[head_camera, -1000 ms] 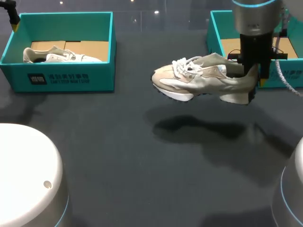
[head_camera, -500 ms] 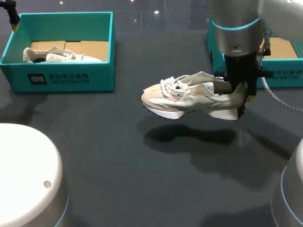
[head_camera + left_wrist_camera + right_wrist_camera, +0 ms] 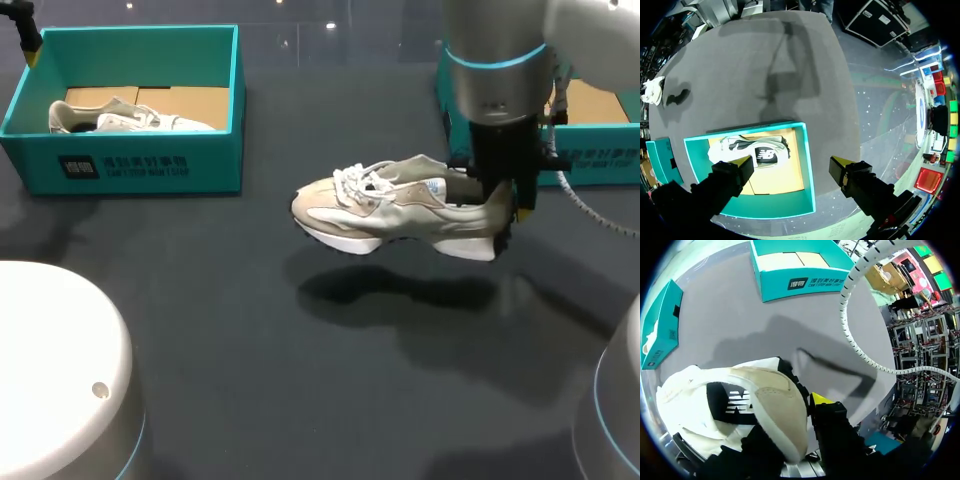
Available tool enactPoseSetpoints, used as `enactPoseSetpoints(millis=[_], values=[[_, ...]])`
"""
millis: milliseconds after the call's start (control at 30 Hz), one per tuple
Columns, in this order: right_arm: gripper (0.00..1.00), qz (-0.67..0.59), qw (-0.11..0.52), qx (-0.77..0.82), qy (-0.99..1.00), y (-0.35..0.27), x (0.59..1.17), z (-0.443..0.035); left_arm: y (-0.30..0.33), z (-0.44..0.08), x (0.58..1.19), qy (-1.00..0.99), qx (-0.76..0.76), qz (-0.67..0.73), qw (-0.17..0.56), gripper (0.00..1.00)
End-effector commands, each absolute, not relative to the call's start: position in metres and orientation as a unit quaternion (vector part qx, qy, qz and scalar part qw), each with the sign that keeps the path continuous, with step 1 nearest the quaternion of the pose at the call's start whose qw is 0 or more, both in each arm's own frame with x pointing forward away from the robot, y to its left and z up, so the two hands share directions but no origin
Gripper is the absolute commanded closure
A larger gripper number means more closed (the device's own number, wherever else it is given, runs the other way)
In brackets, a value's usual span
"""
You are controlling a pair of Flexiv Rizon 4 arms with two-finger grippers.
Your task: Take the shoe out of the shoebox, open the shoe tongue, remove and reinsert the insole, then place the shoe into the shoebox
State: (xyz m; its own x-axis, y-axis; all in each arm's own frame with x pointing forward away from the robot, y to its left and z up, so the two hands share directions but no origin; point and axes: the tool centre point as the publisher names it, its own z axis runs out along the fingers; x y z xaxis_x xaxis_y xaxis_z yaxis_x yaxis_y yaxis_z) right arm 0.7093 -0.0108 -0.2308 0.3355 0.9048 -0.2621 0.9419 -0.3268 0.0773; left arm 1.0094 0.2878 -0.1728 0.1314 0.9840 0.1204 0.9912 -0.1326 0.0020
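A beige sneaker with white laces hangs level above the table's middle, toe pointing left. My right gripper is shut on its heel collar from above. In the right wrist view the heel fills the space at the right gripper; one yellow fingertip presses its outer side, the other is hidden inside the shoe. Behind it at the right stands the teal shoebox, showing bare cardboard inside. My left gripper hangs open, holding nothing, above the other teal shoebox at the far left.
The left shoebox holds a second beige sneaker, seen also in the left wrist view as a sneaker on cardboard. Dark tabletop lies under and in front of the hanging shoe. White robot bases fill both front corners.
My right arm has carried the sneaker leftward and toward the front, away from the right shoebox and a little lower. The left arm has stayed put.
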Motion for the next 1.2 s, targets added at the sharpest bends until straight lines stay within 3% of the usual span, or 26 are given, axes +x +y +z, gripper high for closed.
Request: enactPoseSetpoints(millis=[33, 400, 833, 1200], values=[[1.00, -0.088, 0.126, 0.806, 0.572, 0.012, 0.693, -0.246, 0.288, -0.172, 1.009, -0.657, -0.751, -0.047, 0.039, 0.00], [1.00, -0.087, 0.122, 0.791, 0.593, 0.055, 0.670, -0.271, 0.288, -0.172, 1.009, -0.657, -0.751, -0.047, 0.039, 0.00], [1.00, -0.087, 0.122, 0.791, 0.593, 0.055, 0.670, -0.271, 0.288, -0.172, 1.009, -0.657, -0.751, -0.047, 0.039, 0.00], [1.00, -0.110, 0.158, 0.767, 0.612, 0.083, 0.667, -0.296, 0.288, -0.172, 1.009, -0.657, -0.751, -0.047, 0.039, 0.00]])
